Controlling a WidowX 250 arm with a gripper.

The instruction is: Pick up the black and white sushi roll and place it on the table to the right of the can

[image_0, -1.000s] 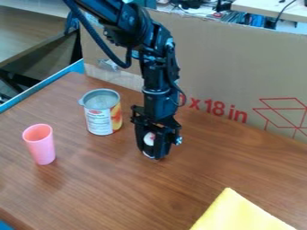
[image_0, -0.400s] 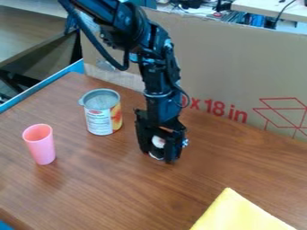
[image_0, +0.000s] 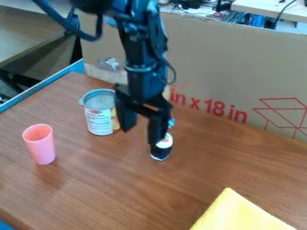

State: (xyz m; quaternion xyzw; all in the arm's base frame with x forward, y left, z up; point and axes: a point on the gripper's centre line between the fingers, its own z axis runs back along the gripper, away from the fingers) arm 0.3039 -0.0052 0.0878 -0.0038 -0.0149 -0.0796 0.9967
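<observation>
robotics lab or similar workshop: a black robot arm (image_0: pixel 141 67) hangs over a wood-grain tabletop (image_0: pixel 114 193) bearing everyday objects, among them a pink cup (image_0: pixel 42 148) and a small dark-and-white container (image_0: pixel 160 153). a cardboard sheet (image_0: pixel 221 58) stands upright along the work area; behind it are tangled cables (image_0: pixel 243 19), dark equipment (image_0: pixel 189 4) and a pale bench top (image_0: pixel 274 8).

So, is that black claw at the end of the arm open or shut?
The gripper is open: its two fingers stand well apart, one near the can, the other right by the small black-and-white object.
</observation>
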